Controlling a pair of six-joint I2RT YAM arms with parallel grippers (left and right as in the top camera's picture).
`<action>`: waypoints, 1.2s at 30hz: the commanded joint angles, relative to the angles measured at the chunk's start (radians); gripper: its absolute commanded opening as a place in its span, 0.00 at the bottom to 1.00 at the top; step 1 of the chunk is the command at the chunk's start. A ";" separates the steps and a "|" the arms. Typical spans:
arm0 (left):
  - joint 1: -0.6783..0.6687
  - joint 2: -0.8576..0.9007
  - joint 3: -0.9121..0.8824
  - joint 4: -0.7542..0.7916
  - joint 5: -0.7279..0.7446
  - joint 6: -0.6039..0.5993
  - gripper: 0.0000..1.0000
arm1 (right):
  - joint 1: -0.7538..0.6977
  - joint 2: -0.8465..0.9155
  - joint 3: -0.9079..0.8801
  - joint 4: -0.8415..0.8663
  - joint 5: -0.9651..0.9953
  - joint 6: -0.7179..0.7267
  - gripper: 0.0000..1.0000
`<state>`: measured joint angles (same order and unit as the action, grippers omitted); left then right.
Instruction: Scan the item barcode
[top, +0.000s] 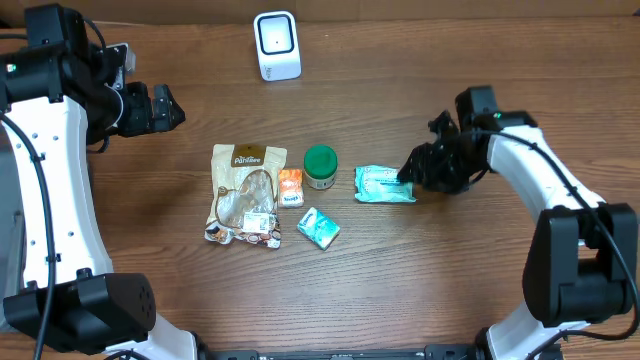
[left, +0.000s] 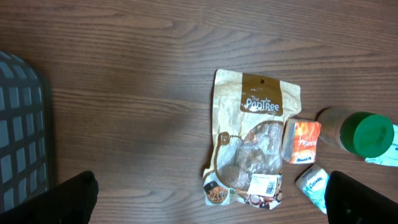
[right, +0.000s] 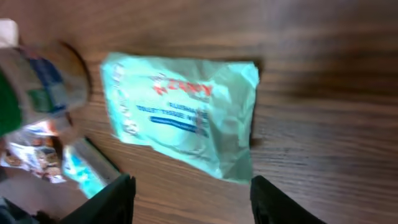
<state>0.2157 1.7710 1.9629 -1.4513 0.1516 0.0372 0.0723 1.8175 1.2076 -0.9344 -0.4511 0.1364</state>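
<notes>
**Right gripper** (right: 193, 186): fingers spread, pinching nothing. The wipes packet (right: 180, 115) lies flat on the table (top: 450, 80) just ahead of the fingertips, with one sealed end nearest the jaws. One finger is clear of it; whether the other touches it cannot be told.

**Location** (the scanner (top: 277, 45) side taken as 12 o'clock): the packet sits right of centre, just beside the green-lidded jar (top: 320, 166) at the jar's 3 o'clock. The scanner stands at about 11 o'clock from the packet, well apart.

**Step in hand, as judged:** taking up the packet for presentation to the scanner.
- Close squarely on the sealed end rather than the soft middle, so the film does not buckle.
- Lift straight up before moving, to stay clear of the jar.
- Turn the coded face toward the scanner window and hold it flat and steady, since creased film may defeat the read.

**Item condition:** a soft pouch of pale teal film, slightly wrinkled, with red brand lettering above blue print, which is blurred. No barcode shows on the upward face, so it is probably underneath.

**Left gripper** (top: 168, 106): fingers spread wide and holding nothing, at the table's 10 o'clock, well apart from the snack bag (top: 245, 195).
</notes>
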 joint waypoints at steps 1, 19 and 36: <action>-0.007 -0.011 0.015 0.001 -0.003 0.028 1.00 | -0.004 0.016 -0.066 0.060 -0.023 -0.015 0.61; -0.007 -0.011 0.015 0.001 -0.003 0.028 1.00 | -0.001 0.147 -0.167 0.295 -0.051 -0.014 0.29; -0.007 -0.011 0.015 0.001 -0.003 0.028 1.00 | -0.015 -0.064 -0.036 0.118 0.009 0.045 0.04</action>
<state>0.2157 1.7706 1.9629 -1.4513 0.1516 0.0376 0.0597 1.8702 1.0885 -0.7738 -0.5537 0.1493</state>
